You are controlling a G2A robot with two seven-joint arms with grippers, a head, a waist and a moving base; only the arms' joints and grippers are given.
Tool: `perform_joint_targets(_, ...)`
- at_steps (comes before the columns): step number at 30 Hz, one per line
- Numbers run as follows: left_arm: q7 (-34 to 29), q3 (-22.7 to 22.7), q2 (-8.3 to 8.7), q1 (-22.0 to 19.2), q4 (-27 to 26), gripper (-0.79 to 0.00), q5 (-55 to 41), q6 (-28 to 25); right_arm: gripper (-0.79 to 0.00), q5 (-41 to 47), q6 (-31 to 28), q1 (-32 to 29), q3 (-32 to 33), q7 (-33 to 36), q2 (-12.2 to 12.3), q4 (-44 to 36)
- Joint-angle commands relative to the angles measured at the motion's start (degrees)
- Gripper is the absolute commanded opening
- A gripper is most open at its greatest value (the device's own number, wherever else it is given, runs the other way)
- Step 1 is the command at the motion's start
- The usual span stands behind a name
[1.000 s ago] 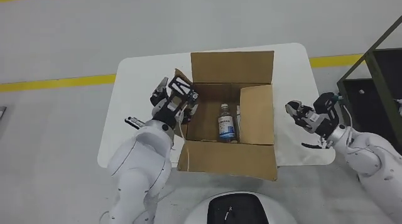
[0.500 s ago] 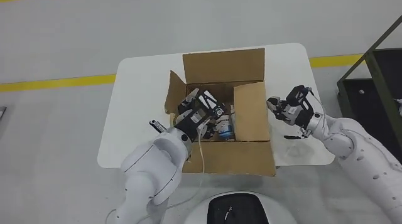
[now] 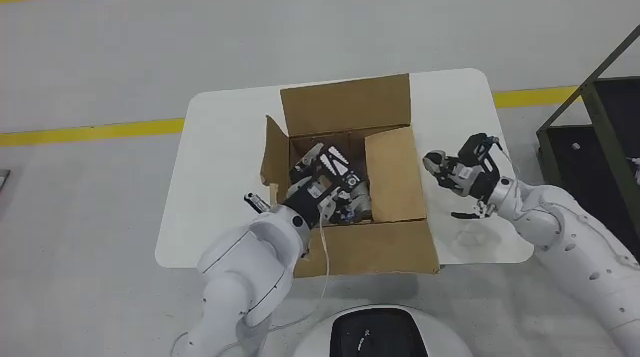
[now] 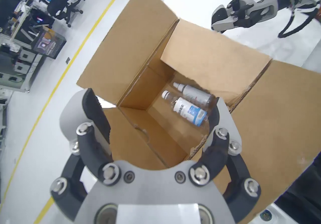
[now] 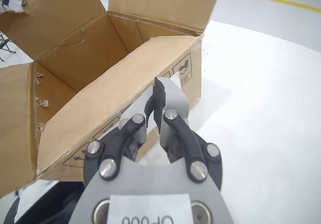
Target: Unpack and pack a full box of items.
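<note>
Inside the open box point(image 3: 345, 107) on the table point(image 3: 225, 147), two bottles point(image 4: 191, 107) lie side by side under the wide-spread left gripper point(image 4: 154, 107), while the right gripper point(image 5: 156, 95) sits clenched on nothing outside; reaching down, the left could snag a flap point(image 4: 205, 59) or knock the bottles apart.

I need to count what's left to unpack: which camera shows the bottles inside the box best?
The left wrist view: two bottles lie side by side on the box floor. In the top view the left gripper covers most of them; the right wrist view faces the box's walls.
</note>
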Motion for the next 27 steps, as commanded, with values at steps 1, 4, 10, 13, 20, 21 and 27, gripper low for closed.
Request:
perform_joint_targets(1,0.85,1.25,-0.28,-1.28,2.53,0.000,-4.92,0.96,-0.785,-0.19,-0.51,-2.18,2.10,-0.63,0.51,-1.78)
perform_joint_targets(4,-0.61,2.75,-0.71,-4.59,6.78,0.000,-10.82,2.38,-0.785,-0.72,-1.29,-4.81,5.42,-1.29,1.29,-3.81)
perform_joint_targets(10,-6.41,4.84,-1.72,-11.90,18.39,0.000,-24.90,7.93,-0.785,-2.97,-0.76,-12.26,11.43,-2.33,2.58,-10.13)
perform_joint_targets(13,-7.98,5.49,-2.21,-15.31,24.43,0.000,-31.06,10.90,-0.785,-3.58,-0.49,-15.40,13.84,-2.53,3.00,-12.51)
perform_joint_targets(20,-9.01,5.97,-2.33,-16.91,27.32,0.000,-32.27,11.79,-0.785,-4.41,0.52,-20.42,16.97,-2.57,3.41,-17.09)
perform_joint_targets(21,-9.01,5.97,-2.33,-16.91,27.32,0.000,-32.27,11.79,-0.785,-4.61,0.67,-20.92,17.28,-2.60,3.44,-17.60)
perform_joint_targets(27,-9.01,5.97,-2.33,-16.91,27.32,0.000,-32.27,11.79,-0.785,-5.25,1.19,-23.03,18.30,-3.03,3.47,-19.56)
